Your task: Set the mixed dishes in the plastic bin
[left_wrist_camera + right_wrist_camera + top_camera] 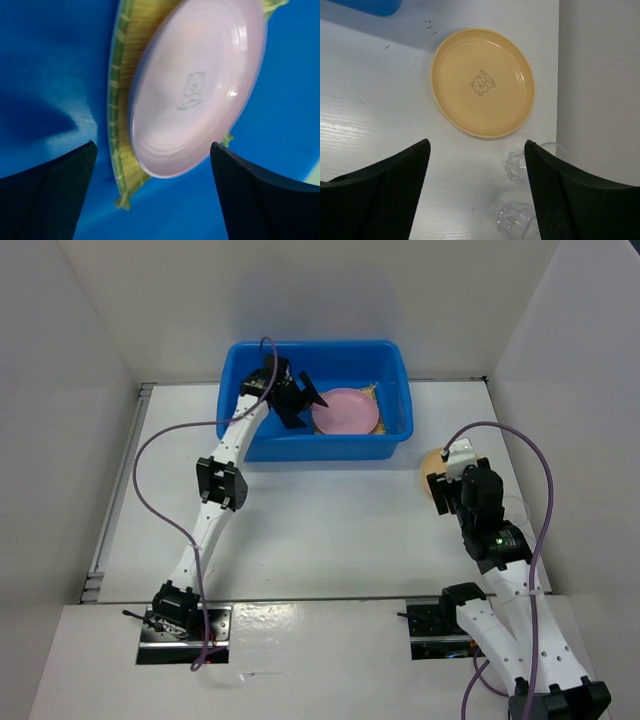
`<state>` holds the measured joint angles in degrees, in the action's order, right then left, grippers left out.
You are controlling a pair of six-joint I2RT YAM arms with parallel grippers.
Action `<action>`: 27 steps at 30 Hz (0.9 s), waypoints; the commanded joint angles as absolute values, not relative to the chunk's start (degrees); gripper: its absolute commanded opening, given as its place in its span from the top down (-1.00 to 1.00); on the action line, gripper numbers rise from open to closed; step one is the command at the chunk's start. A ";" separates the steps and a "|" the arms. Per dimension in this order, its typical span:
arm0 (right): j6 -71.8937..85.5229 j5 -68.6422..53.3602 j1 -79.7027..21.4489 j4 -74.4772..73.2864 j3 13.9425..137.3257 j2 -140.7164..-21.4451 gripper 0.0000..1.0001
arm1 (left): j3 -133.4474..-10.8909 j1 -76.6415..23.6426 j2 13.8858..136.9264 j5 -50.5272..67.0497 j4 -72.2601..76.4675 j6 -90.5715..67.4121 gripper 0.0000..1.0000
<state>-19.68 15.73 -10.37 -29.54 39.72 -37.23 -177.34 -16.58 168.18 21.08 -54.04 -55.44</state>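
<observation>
Over the blue bin (330, 448), left end effector (305, 407), jaws apart

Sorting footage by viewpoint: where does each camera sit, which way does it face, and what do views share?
Top external: above, behind the robot, looking down on white table, bright blue plastic bin, both arms.
Left wrist: over the bin, facing down at the pink round plate on a yellow woven mat; left gripper open.
Right wrist: facing down at the tan-orange round plate, two clear plastic cups; right gripper open.
Shared: top shows both plates.
</observation>
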 commanded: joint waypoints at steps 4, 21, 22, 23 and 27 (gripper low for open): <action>-21.34 13.74 -9.77 -28.55 40.95 -45.16 -0.31 | -179.74 -14.33 147.79 16.91 -57.55 -49.06 -1.00; -36.20 -5.54 -1.76 -32.96 53.17 -82.97 -0.57 | -142.84 -17.14 108.56 -7.64 -74.79 -34.28 -1.00; -36.21 -6.23 -1.76 -32.44 52.65 -82.97 -0.60 | -141.34 -17.14 107.76 -7.65 -74.79 -34.28 -1.00; -36.73 -6.24 -1.76 -31.65 52.65 -83.66 -0.60 | -139.85 -17.14 107.14 -8.52 -74.79 -34.28 -1.00; -37.96 -4.05 -1.76 -29.45 52.03 -87.97 -0.55 | -133.43 -17.14 103.81 -9.14 -73.48 -34.80 -1.00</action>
<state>-35.88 -3.73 -2.20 -31.66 50.68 -85.14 -135.15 -17.28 108.22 -7.03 -73.95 -35.92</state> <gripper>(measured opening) 0.781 1.001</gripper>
